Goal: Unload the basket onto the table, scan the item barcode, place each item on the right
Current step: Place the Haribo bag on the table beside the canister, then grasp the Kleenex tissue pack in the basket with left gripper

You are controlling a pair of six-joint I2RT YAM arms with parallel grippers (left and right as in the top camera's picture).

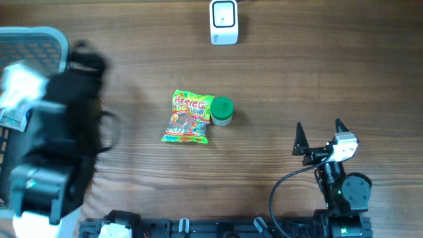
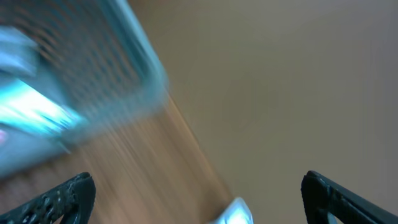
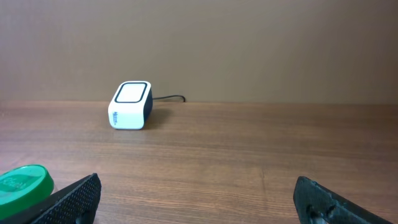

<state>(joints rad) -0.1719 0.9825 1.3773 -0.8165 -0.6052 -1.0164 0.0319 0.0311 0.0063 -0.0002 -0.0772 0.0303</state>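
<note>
A colourful candy bag lies flat mid-table, with a small green-lidded tub touching its right side; the green lid also shows at the left edge of the right wrist view. The white barcode scanner stands at the far edge, facing up. My right gripper is held above the table at the right, open and empty, to the right of the tub. My left gripper is motion-blurred beside the basket, its fingers wide apart with nothing between them.
A blue mesh basket sits at the far left corner with white packets inside; it appears blurred in the left wrist view. A pale blurred object shows at that view's bottom edge. A black cable runs from the right arm.
</note>
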